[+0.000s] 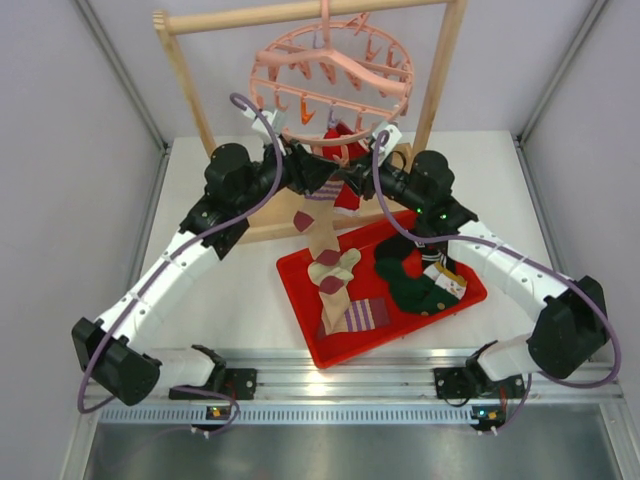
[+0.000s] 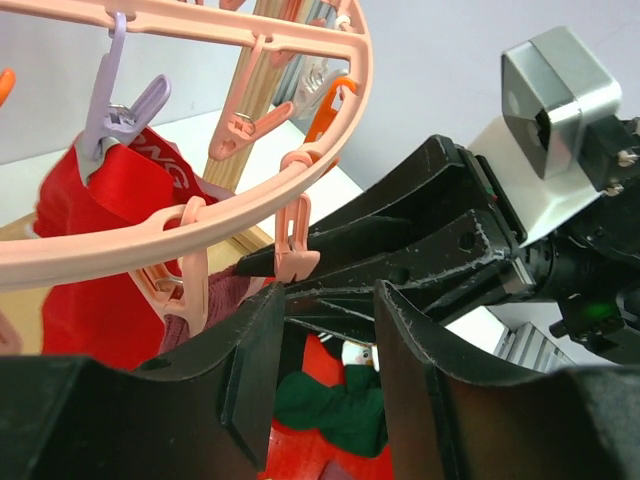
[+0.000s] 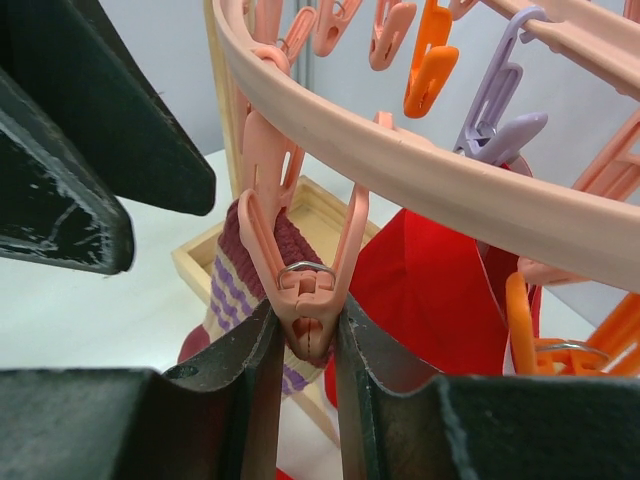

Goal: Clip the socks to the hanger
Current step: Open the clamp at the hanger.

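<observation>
Pegs [image 3: 430, 60] dangle from the pink hanger [image 3: 400, 170]; we see our right gripper [image 3: 305, 335] clamped on one pink peg [image 3: 262, 200] by the striped sock cuff [image 3: 232, 290], and our left gripper [image 2: 330, 300] with its jaws apart.

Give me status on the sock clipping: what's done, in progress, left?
Done: the red sock hangs from the purple peg on the hanger. In hand: the right gripper pinches a pink peg at the striped cuff of the tan sock. The left gripper stands open beside it. Whether the peg has bitten is unclear. Left: a second tan sock, the dark green socks and a black striped sock lie in the red tray.
</observation>
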You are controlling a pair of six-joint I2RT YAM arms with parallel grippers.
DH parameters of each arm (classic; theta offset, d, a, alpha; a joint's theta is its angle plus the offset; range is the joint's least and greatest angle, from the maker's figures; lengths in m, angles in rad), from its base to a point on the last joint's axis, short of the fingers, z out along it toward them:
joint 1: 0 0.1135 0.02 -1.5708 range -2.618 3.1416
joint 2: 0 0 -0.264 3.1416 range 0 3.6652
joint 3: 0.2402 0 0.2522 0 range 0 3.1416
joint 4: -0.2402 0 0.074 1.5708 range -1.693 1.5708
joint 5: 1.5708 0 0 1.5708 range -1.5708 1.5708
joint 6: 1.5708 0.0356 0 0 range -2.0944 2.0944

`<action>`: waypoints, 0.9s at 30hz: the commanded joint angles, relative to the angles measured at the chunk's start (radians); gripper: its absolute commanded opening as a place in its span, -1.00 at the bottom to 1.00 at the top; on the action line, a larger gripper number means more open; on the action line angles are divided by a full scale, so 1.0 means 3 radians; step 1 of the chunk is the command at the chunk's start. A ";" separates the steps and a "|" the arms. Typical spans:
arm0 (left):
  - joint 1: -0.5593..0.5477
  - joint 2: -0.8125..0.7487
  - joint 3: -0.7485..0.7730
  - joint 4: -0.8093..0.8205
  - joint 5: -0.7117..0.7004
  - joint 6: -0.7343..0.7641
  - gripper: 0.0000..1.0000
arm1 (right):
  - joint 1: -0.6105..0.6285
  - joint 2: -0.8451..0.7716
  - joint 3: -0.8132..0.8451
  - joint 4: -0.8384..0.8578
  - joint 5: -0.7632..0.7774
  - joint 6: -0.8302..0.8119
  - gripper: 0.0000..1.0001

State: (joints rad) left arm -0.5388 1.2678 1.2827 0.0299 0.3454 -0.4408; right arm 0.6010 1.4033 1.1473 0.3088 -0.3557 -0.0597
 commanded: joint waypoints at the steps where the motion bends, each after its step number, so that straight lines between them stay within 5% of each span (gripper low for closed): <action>1: -0.0024 0.0074 0.0157 0.0110 -0.0057 -0.0069 -0.07 | 0.0062 -0.0127 0.0138 0.0009 0.0015 0.0000 -1.00; 25: -0.0014 0.0371 0.0209 0.0452 -0.0083 -0.0418 -0.20 | 0.0103 -0.0183 0.0062 0.0060 -0.0144 -0.0052 -1.00; 26: -0.0009 0.0371 0.0193 0.0452 -0.0098 -0.0402 -0.23 | 0.0103 -0.0193 0.0042 0.0060 -0.0159 -0.0041 -0.98; 27: 0.0001 0.0366 0.0183 0.0457 -0.0063 -0.0397 -0.26 | 0.0098 -0.0198 0.0041 0.0055 -0.0220 -0.0026 -0.68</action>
State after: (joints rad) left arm -0.5438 1.3838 1.3075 0.0952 0.3206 -0.5671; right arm 0.6125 1.3926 1.1465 0.3046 -0.3660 -0.0677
